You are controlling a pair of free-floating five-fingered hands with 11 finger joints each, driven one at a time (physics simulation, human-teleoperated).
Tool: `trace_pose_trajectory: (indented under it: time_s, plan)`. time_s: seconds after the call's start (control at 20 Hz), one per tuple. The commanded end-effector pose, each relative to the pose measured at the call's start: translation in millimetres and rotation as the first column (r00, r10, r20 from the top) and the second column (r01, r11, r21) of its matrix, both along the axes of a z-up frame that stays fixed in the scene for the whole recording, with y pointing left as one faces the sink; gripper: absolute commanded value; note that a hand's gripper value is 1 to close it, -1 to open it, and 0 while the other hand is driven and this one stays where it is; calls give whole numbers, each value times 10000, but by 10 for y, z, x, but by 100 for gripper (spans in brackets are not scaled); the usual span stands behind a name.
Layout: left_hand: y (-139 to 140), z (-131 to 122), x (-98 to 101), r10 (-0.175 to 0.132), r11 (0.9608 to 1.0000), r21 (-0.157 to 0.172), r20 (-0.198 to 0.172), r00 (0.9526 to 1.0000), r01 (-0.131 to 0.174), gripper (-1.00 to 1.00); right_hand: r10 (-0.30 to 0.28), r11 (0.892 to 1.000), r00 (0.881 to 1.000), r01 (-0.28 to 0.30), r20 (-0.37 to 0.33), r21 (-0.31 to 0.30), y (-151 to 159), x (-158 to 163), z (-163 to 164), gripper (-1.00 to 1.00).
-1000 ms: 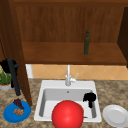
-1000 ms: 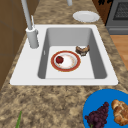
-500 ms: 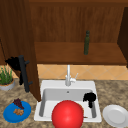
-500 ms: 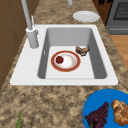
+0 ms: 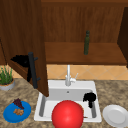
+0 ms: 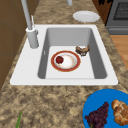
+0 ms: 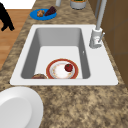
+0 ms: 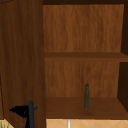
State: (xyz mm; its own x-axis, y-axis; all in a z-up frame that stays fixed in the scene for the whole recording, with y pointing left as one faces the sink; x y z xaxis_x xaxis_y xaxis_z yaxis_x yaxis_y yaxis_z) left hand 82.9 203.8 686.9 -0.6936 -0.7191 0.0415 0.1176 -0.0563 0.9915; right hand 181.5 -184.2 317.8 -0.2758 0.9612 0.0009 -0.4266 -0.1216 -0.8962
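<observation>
My left hand [image 5: 21,60] is beside the dark handle [image 5: 32,70] of the cabinet door [image 5: 23,37], which stands swung well open. My right hand [image 5: 89,97] hangs in front of the sink [image 5: 72,85]; I cannot tell how its fingers are set. A green bottle [image 5: 86,42] stands on the now exposed lower shelf [image 5: 100,56], untouched.

This is a home kitchen. A white rectangular sink [image 6: 75,28] with a grey metal faucet [image 6: 29,25] is set into a speckled brown stone tabletop [image 6: 50,105]. Above it hangs a brown wooden wall cabinet [image 8: 82,50], its door [image 5: 22,37] swung open, with a dark green bottle [image 8: 86,96] on its shelf. A stove [image 6: 118,15] stands at the far end, and plates of food lie about.
</observation>
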Motion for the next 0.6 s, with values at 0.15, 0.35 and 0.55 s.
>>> trace_pose_trajectory:
  time_s: [0.15,0.35,0.55]
  plan:
    - [-350,-84,235,532,9984,179,111,9985,-533,-100,0,10000,10000,0,0,0,0,0,0,0]
    - [-424,-132,424,1047,9941,272,79,9945,-1049,-100,0,10000,10000,0,0,0,0,0,0,0]
    - [-571,-200,550,1360,9897,412,321,9902,-1373,-100,0,10000,10000,0,0,0,0,0,0,0]
